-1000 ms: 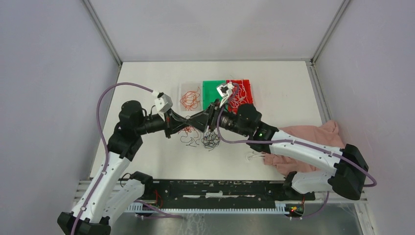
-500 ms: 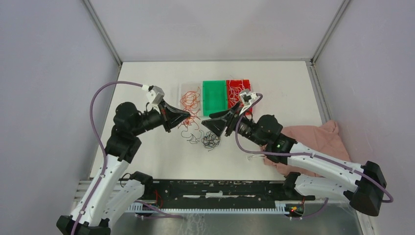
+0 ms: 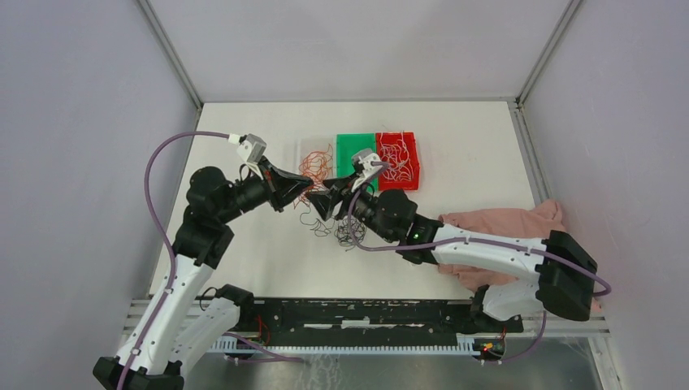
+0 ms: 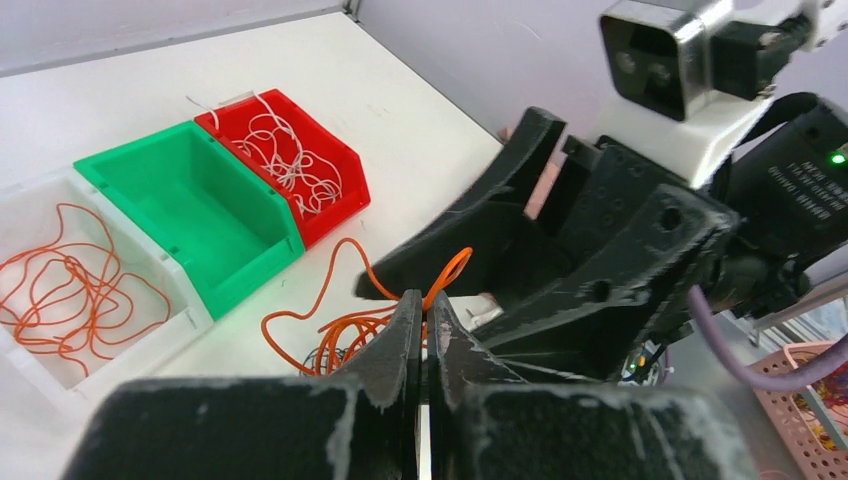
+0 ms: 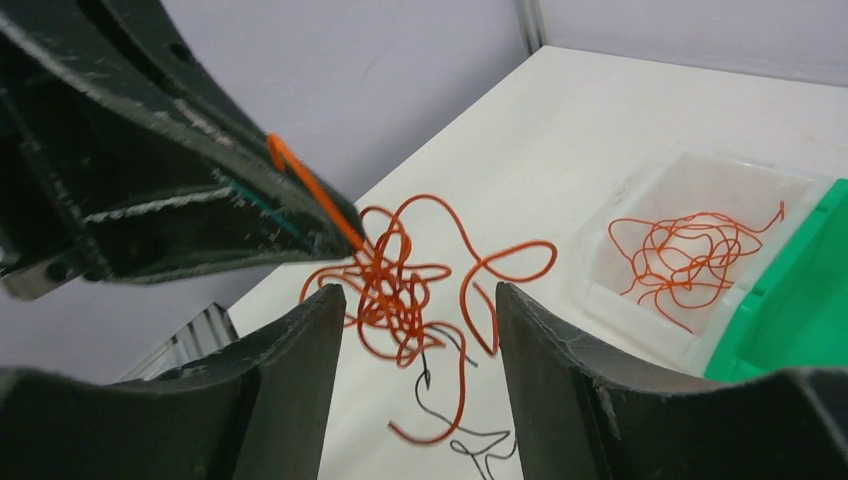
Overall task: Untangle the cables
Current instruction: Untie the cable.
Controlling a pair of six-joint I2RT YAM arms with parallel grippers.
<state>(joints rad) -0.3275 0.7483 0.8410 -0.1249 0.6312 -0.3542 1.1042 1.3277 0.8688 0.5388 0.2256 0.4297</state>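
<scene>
Swung back leftward, the right tool (image 5: 415, 310) now meets the left tool (image 4: 420, 312) nearly tip to tip, its fingers apart before the orange cables (image 5: 395, 290). The left tool is clamped on one strand of them, the bunch dangling above the desk (image 3: 244, 260). Black cables (image 3: 351, 234) lie on the desk close by.

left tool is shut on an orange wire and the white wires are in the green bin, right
Not quite: the thin white curly wires lie in the red plastic bin, not the green plastic bin beside it, as the left wrist view shows. The left tool is indeed shut on a thin orange wire.
</scene>
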